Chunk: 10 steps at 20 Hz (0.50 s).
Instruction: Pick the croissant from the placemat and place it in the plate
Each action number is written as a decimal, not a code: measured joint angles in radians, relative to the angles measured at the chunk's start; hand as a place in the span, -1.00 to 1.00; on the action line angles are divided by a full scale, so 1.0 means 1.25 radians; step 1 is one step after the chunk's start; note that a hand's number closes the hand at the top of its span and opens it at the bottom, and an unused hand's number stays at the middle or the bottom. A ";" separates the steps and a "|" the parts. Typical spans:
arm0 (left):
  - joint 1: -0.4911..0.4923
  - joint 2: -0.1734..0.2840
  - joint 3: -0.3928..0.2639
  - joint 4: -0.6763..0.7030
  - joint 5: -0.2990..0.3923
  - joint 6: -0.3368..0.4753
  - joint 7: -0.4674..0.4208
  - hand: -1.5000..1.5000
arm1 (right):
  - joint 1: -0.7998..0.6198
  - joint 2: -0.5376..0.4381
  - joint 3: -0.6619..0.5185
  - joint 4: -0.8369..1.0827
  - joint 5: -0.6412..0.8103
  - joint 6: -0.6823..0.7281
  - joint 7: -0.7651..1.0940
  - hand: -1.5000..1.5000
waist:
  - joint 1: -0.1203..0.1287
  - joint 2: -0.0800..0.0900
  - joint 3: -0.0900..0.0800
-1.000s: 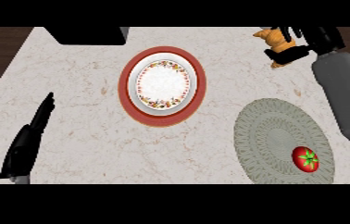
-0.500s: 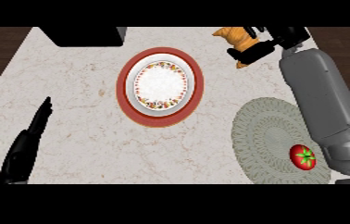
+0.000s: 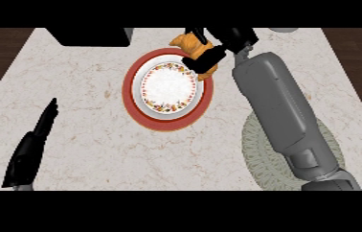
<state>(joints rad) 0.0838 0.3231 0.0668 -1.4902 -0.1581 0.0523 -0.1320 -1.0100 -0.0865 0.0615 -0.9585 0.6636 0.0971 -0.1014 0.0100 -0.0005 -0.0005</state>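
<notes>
Head view: right hand [image 3: 225,43], fingers curled round the croissant [image 3: 192,46], has moved from well right of the plate [image 3: 200,96] to its upper right rim. Right forearm [image 3: 277,101] now hides most of the placemat [image 3: 256,152]; the tomato seen earlier is covered. Left hand [image 3: 32,147] rests lower left of the plate, fingers straight.
</notes>
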 measured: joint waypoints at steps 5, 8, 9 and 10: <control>-0.011 -0.008 -0.007 0.002 -0.009 -0.004 -0.001 0.00 | -0.054 0.048 0.067 0.104 -0.002 -0.026 0.052 1.00 | 0.013 0.003 0.000; -0.031 0.001 0.002 0.017 -0.004 -0.020 -0.003 0.00 | -0.078 0.059 0.115 0.190 -0.033 -0.074 0.048 1.00 | 0.023 0.007 0.000; -0.024 0.004 0.003 0.006 0.000 -0.027 -0.001 0.00 | -0.081 0.061 0.137 0.208 -0.051 -0.088 0.053 1.00 | 0.027 0.007 0.000; -0.023 -0.004 -0.002 0.007 -0.009 -0.020 -0.004 0.00 | -0.089 0.063 0.154 0.228 -0.068 -0.097 0.053 1.00 | 0.028 0.007 0.000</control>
<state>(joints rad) 0.0549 0.3177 0.0641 -1.4818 -0.1687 0.0275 -0.1364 -1.1210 -0.0077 0.2536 -0.6741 0.5780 -0.0246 -0.0349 0.0446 0.0082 -0.0005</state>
